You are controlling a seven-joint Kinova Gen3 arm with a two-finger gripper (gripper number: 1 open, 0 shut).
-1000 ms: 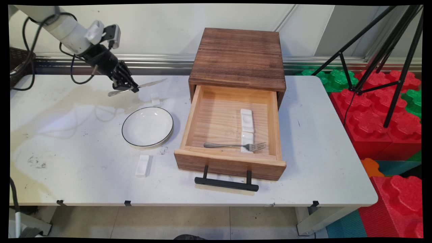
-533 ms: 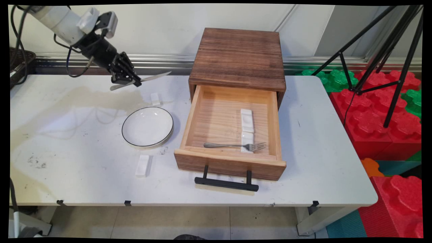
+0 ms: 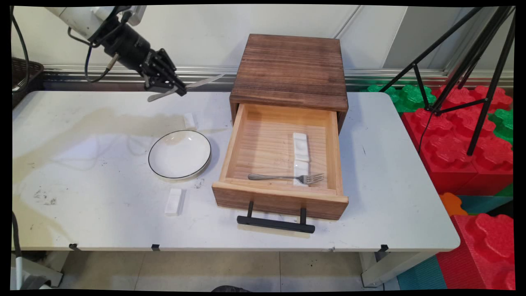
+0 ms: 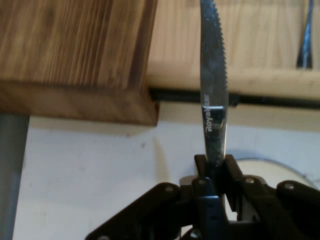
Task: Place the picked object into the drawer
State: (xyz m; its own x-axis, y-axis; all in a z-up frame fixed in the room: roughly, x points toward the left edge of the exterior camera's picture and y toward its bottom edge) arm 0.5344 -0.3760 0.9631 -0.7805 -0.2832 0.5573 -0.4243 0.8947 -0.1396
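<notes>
Steel, serrated along one edge, the silver table knife is pinched between the two fingers of the black two-finger gripper, which is closed tight on it near the join of blade and handle. In the main view the knife hangs in the air above the far left part of the white table, its blade pointing right towards the dark brown wooden drawer box and its handle sticking out to the left of the fingers. In the hand view the blade runs straight up from the closed fingers, lettering stamped on its flat, and its tip reaches over the pale wood of the open drawer. Below the gripper, on the table, lies a small white block-shaped rest, and just in front of that sits a round white plate with a thin dark rim. A second, longer white rectangular rest lies near the plate on its near side. To the right, the light wooden drawer is pulled out of the box, with a black bar handle at its front. Inside it a silver fork lies crosswise, tines to the right, across the nearer of two white rests set end to end. Beyond the table's right edge stand a black tripod and red and green foam blocks.
</notes>
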